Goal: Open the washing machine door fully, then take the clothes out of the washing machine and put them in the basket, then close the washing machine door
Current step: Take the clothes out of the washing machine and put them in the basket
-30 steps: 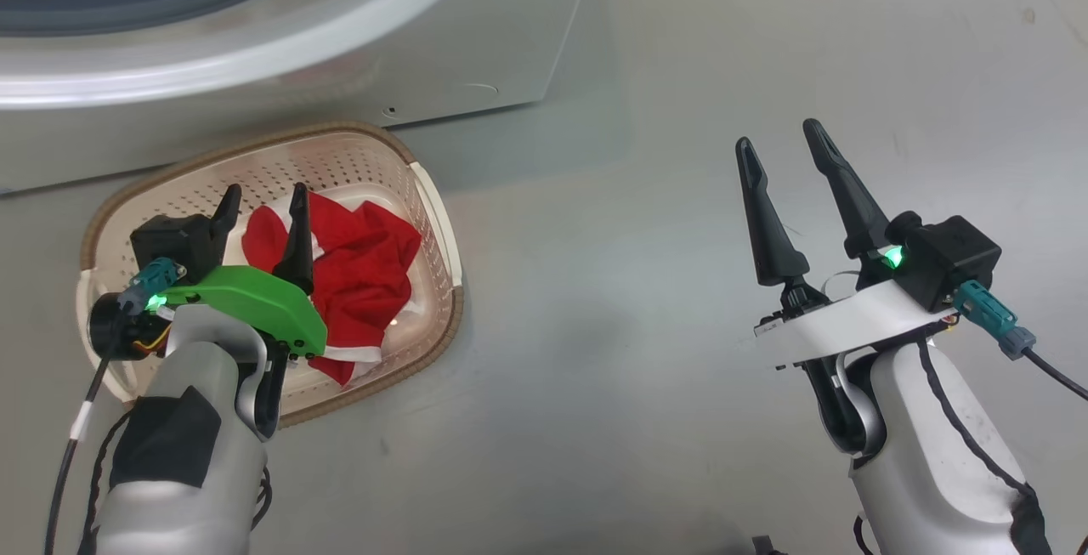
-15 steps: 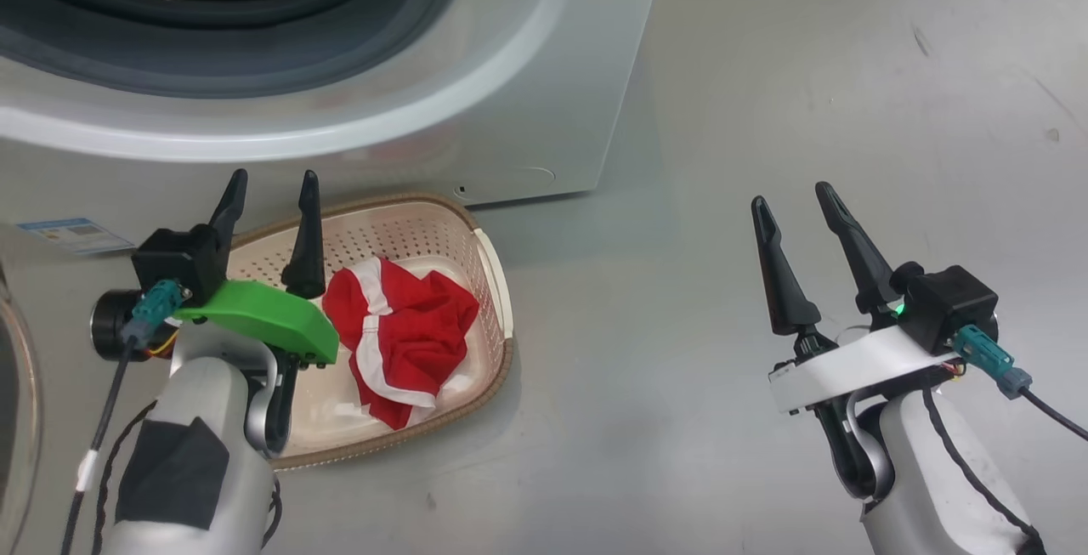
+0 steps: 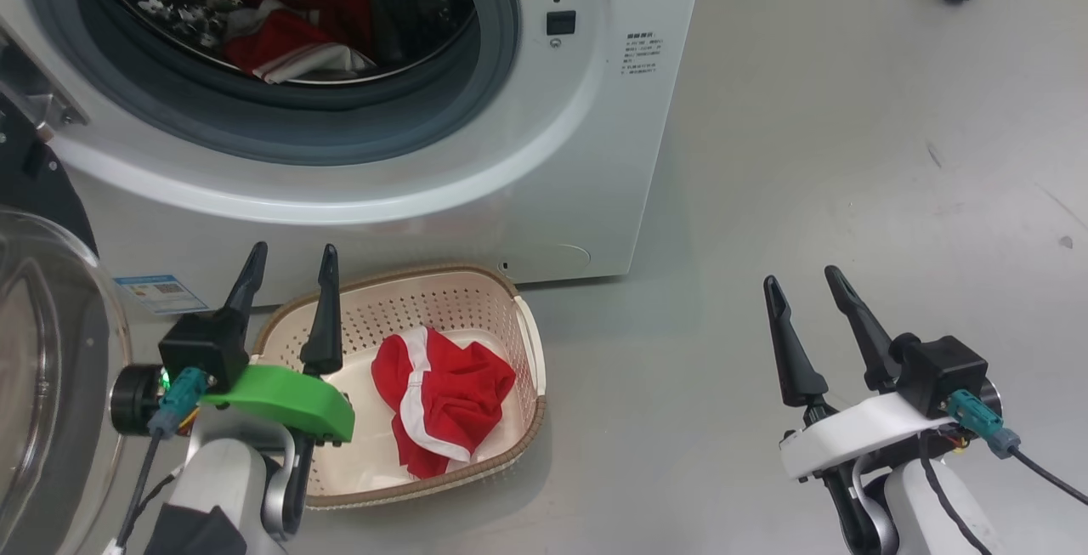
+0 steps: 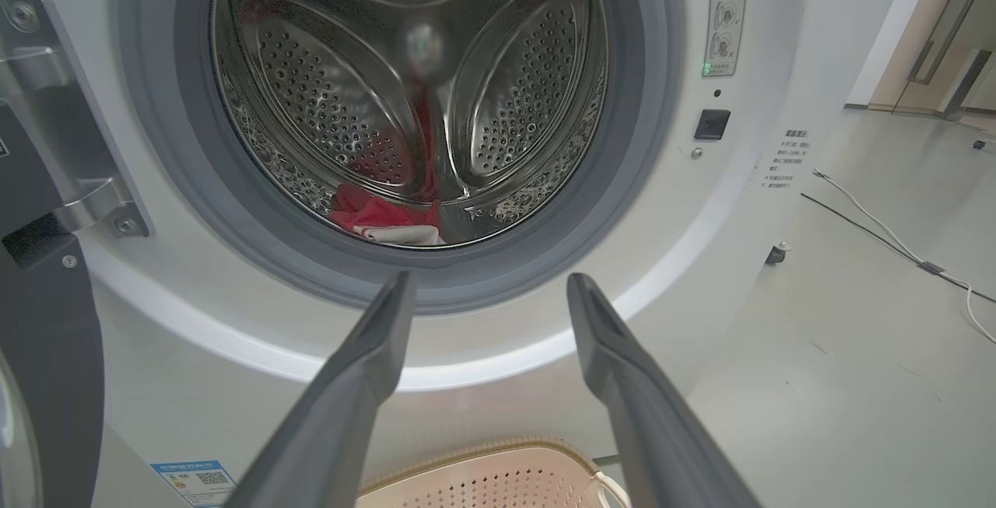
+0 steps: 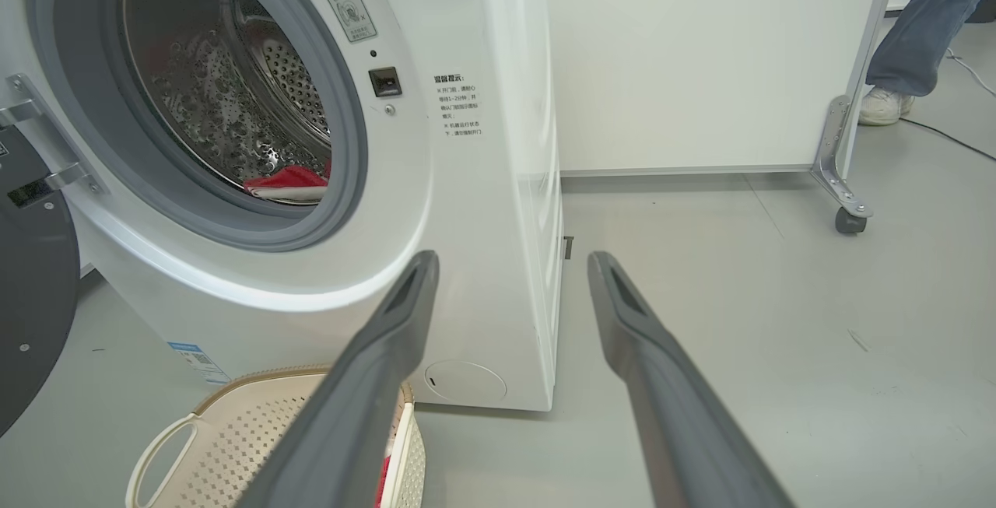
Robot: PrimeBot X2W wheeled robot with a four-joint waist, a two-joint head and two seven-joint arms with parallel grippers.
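left hand [image 3: 293,246] and right hand [image 3: 800,275] hang open and empty over the floor [image 3: 807,155], the basket [image 3: 476,271] parked near, under the washing machine [image 3: 595,155], to catch the clothes [image 3: 289,49] left inside.

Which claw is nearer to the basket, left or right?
Left. The left claw is open at the left edge of the basket; the right claw, also open, is far to its right over the floor.

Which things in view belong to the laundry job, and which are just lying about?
Job: washing machine, its open door, clothes in the drum, red garment in the basket, left gripper and right gripper, both open.
Lying about: wheeled white panel, floor cable, a person's leg.
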